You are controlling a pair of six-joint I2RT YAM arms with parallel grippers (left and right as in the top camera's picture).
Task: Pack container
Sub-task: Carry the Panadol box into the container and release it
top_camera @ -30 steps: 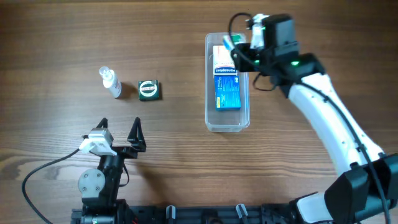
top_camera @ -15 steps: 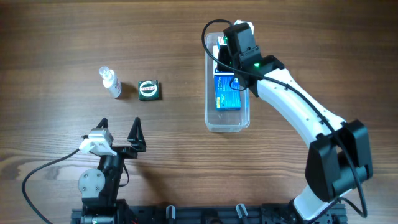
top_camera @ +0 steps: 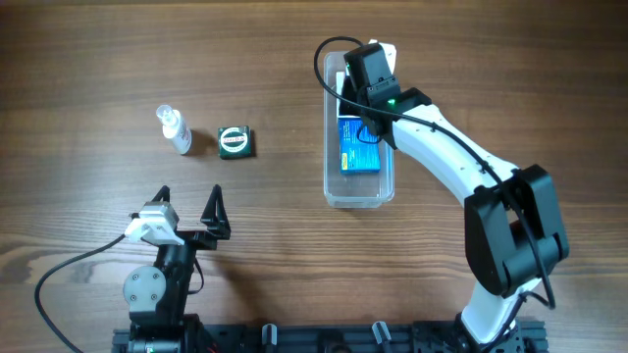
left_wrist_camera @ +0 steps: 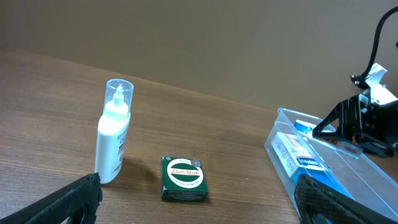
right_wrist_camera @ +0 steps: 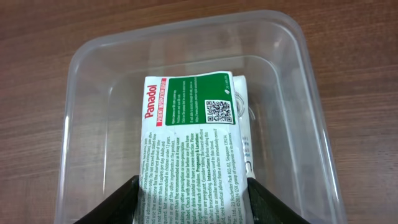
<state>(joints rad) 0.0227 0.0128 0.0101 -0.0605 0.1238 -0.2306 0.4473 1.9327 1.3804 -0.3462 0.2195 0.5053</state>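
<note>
You are in the placing step; your right gripper (top_camera: 359, 82) hangs over the far end of the container (top_camera: 331, 169), which lies lengthwise on the bench (top_camera: 88, 59) in front of the right arm; in the right wrist view the two fingers (right_wrist_camera: 124, 198) press against the long sides of a Panadol box (right_wrist_camera: 189, 134), so that gripper is clamped on it, with the box down between the clear walls; you cannot tell from here whether the box rests on what lies below or hangs just above it. A blue box (top_camera: 359, 147) already lies flat in the middle of the container, partly underneath the Panadol box. Next, judge the height with care, then part the fingers and lift straight up, so they do not catch the rim or drag the box. Two things wait outside, well apart from the container: a small spray bottle (top_camera: 175, 129), upright, and a green Zam-Buk box (top_camera: 235, 142) just beside it. Your left gripper (top_camera: 188, 201) sits near the bench edge, jaws apart, holding nothing; it is closest to that pair.
</note>
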